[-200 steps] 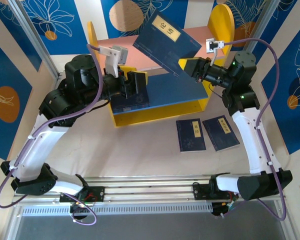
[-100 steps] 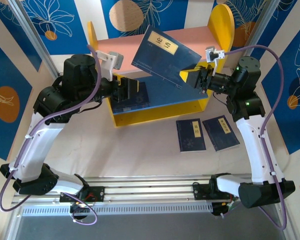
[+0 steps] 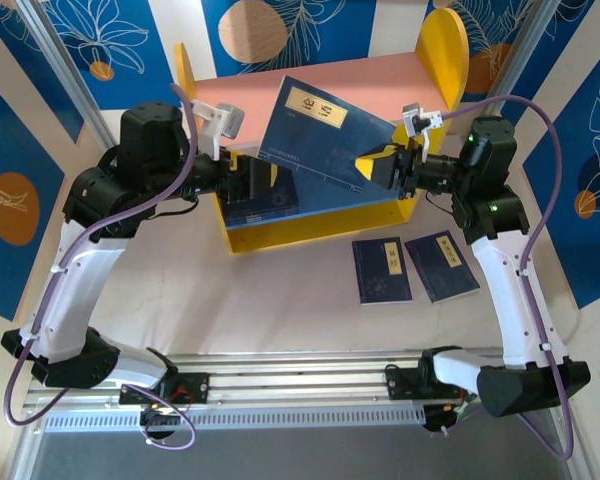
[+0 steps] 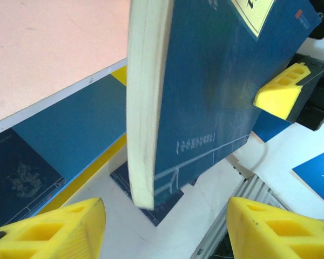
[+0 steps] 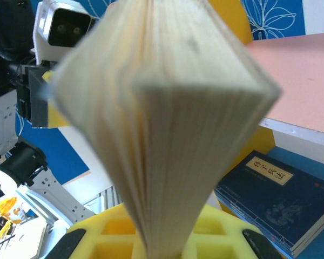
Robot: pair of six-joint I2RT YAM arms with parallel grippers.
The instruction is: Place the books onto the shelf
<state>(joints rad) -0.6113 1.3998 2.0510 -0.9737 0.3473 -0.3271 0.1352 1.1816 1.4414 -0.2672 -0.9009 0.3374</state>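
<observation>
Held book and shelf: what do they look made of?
Held book: paper pages, cream edges fanned in the right wrist view; matte navy cover, maybe cloth or card. Shelf: painted board, probably wood, with a smooth matte pink top and yellow sides.

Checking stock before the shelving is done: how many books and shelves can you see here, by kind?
Navy books: 4
Bookshelf: 1
Total: 5
</observation>
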